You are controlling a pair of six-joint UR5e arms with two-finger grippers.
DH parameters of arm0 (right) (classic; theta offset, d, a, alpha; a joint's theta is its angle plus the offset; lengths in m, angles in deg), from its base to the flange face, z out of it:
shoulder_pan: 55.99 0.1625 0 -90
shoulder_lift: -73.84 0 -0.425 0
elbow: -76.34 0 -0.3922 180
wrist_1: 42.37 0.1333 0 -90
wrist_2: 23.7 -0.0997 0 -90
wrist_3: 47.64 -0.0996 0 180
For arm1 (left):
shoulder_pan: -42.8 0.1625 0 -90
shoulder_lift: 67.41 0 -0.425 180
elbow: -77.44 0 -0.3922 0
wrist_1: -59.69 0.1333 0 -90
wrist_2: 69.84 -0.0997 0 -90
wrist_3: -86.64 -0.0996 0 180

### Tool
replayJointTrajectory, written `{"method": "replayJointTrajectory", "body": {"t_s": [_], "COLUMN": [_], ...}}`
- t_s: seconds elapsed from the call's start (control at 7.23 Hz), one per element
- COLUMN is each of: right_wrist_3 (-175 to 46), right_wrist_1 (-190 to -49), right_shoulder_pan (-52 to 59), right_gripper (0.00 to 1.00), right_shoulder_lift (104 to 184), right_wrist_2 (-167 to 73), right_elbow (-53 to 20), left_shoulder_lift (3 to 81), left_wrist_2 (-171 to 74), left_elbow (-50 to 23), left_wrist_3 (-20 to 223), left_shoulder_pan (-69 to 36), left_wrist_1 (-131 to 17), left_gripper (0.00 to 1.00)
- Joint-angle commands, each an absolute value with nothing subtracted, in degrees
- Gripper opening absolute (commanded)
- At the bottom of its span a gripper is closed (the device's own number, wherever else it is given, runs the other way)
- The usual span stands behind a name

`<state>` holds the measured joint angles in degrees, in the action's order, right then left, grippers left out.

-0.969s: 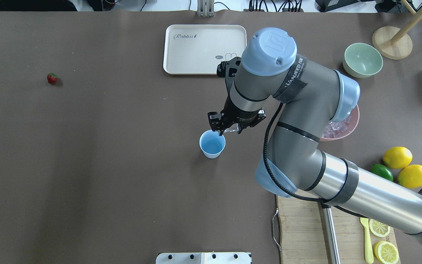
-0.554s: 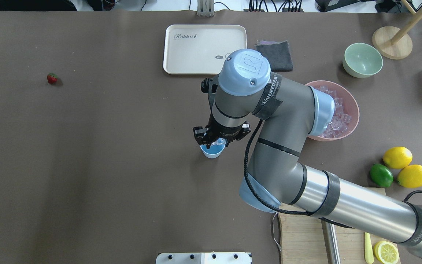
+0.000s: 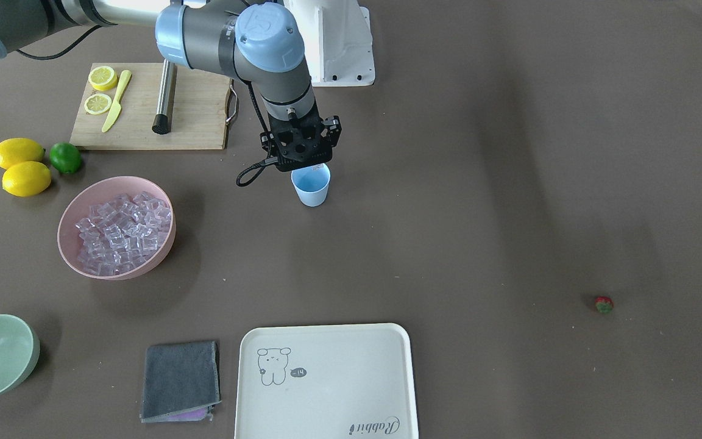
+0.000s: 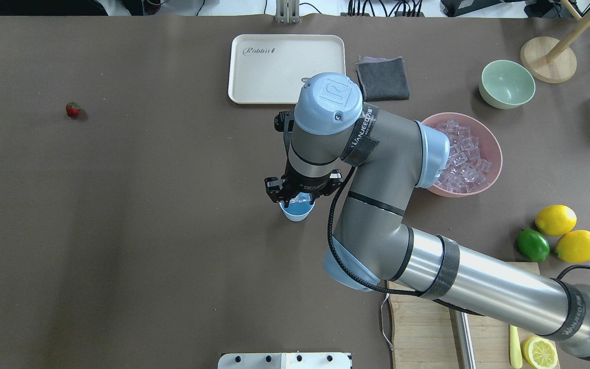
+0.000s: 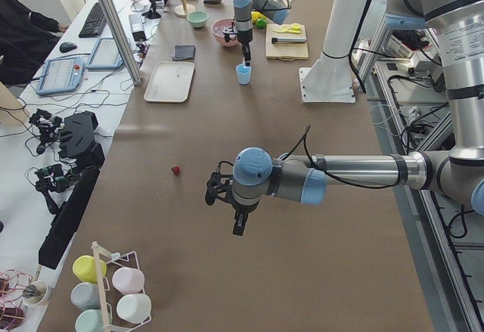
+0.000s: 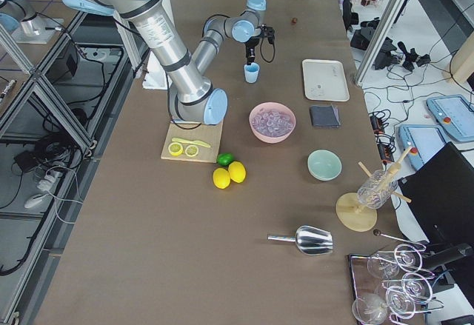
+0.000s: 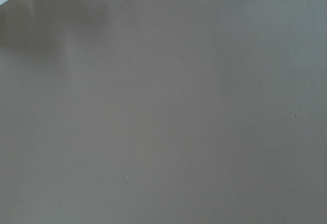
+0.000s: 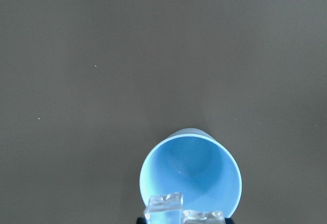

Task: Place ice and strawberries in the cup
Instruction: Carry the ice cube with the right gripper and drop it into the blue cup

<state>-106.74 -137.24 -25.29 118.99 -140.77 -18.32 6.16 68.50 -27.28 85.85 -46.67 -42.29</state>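
The light blue cup [image 4: 297, 211] stands upright mid-table, with no ice lying in it in the right wrist view. My right gripper [image 4: 299, 197] hangs straight over the cup's mouth, shut on clear ice [image 8: 163, 205] cubes held just above the cup [image 8: 189, 168] rim. More ice [image 3: 122, 235] fills the pink bowl [image 3: 70, 256]. One strawberry [image 4: 72, 109] lies alone far out on the left side. My left gripper [image 5: 239, 226] shows only in the exterior left view, above bare table near the strawberry [image 5: 175, 170]; I cannot tell whether it is open or shut.
A cream tray [image 4: 254, 87] and a grey cloth [image 4: 383, 78] lie behind the cup. A pale green bowl [image 4: 507, 83], two lemons [image 4: 555, 219], a lime [image 4: 533, 245] and a cutting board [image 4: 423, 328] with lemon slices sit on the right.
My right arm moved a little left and down with ice in its fingers, and the gripper now sits over the cup's mouth instead of beside its rim.
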Motion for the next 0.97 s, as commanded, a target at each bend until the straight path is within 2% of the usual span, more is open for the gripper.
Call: {"method": "replayJointTrajectory", "body": {"t_s": [0.0, 0.14, 0.55, 0.83], "right_wrist_3": [-106.88, -106.88, -106.27, -101.22], "right_wrist_1": [-137.21, -137.21, -137.38, -138.35], "right_shoulder_pan": [-25.32, -25.32, -22.17, -15.77], "right_gripper": [0.7, 0.74, 0.7, 0.69], "right_shoulder_lift": [118.84, 118.66, 119.97, 129.24], "right_wrist_2": [-140.77, -140.77, -141.99, -144.27], "right_elbow": [-18.14, -18.14, -20.07, -26.63], "left_shoulder_lift": [6.16, 6.16, 6.16, 6.16], "left_wrist_2": [68.5, 68.5, 68.5, 68.5], "left_elbow": [-27.15, -27.15, -27.24, -27.33], "left_wrist_3": [85.76, 85.85, 85.76, 85.67], "left_shoulder_pan": [-46.67, -46.67, -46.67, -46.67], "left_wrist_1": [-42.26, -42.26, -42.35, -42.61], "left_gripper": [0.98, 0.98, 0.98, 0.98]}}
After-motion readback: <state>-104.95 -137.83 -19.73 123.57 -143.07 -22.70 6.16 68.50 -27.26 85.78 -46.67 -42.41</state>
